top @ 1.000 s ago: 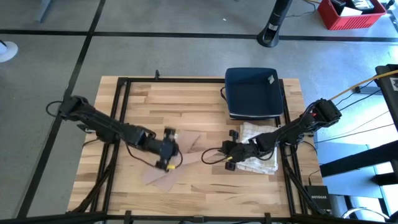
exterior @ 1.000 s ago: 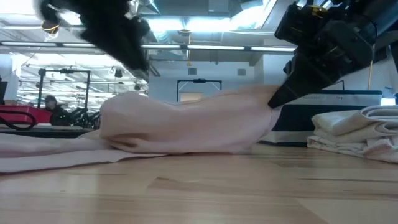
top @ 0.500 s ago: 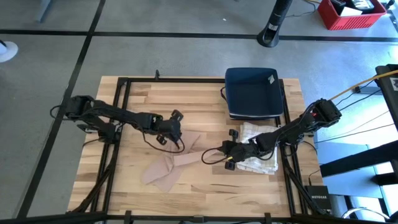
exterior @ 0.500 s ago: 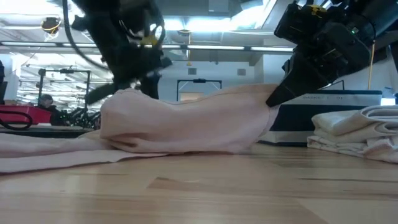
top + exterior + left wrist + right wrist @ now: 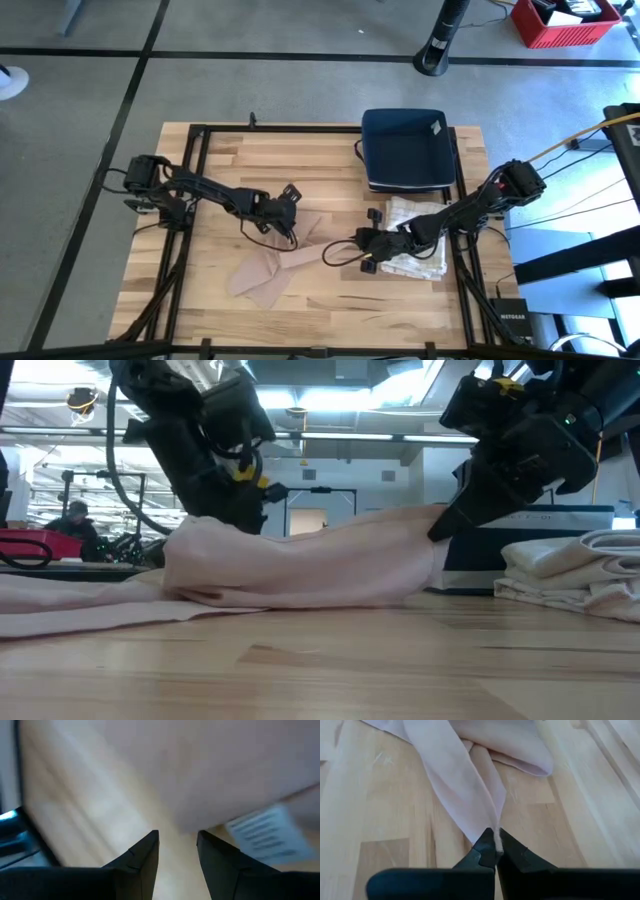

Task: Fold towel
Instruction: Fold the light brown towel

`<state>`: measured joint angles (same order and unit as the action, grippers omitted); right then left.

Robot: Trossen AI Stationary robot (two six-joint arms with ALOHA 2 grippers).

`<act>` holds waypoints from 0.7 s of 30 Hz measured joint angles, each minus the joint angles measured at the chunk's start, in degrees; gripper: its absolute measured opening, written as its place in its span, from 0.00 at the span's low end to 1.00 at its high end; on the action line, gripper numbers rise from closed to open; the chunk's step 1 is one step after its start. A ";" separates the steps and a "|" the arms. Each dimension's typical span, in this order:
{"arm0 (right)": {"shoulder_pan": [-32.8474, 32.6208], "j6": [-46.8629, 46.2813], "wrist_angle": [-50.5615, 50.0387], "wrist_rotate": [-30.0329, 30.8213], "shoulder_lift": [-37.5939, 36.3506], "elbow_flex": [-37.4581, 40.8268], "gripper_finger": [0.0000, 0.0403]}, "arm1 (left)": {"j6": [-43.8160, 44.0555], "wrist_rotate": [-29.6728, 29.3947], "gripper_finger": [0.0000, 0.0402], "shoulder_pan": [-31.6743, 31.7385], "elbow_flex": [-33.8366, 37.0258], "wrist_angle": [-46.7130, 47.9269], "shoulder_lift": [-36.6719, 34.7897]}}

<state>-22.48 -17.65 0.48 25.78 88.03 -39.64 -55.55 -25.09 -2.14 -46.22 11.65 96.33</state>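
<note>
At surface centre, the pink towel [image 5: 275, 265] lay bunched. Right gripper [image 5: 364, 243], jaws clamped on its 3 o'clock corner, stayed put; left gripper [image 5: 290, 196], jaws apart, had lowered and moved toward 12 o'clock, probably regrasping.

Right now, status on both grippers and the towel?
Right gripper shut on pink towel corner. Left gripper open, empty, above towel's far edge. White folded stack beside right arm.

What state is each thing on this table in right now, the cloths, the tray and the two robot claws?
Pink towel: crumpled, one corner pinched.
Right gripper: jaws shut on the towel corner.
Left gripper: jaws open, holding nothing.
White towels: folded, stacked.
Blue tray: empty.
</note>
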 joint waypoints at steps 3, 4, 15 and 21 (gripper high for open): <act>0.00 0.00 -0.12 -0.12 0.07 0.00 0.01 | 0.71 -6.17 0.32 -0.93 0.00 -0.12 -0.93; 0.00 0.00 -0.07 -0.13 0.07 0.00 0.01 | 1.29 -7.51 0.32 -1.11 -0.02 0.20 -1.52; 0.00 0.13 -0.08 -0.31 0.07 0.00 0.01 | 4.04 3.66 0.32 -0.32 0.00 -0.80 -1.63; 0.00 0.13 -0.10 -0.31 0.07 0.00 0.01 | 3.69 4.32 0.32 -0.21 -0.02 -3.75 -1.63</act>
<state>-22.48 -17.52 0.38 25.47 88.09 -39.64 -51.86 -20.77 -2.35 -46.24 7.90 94.70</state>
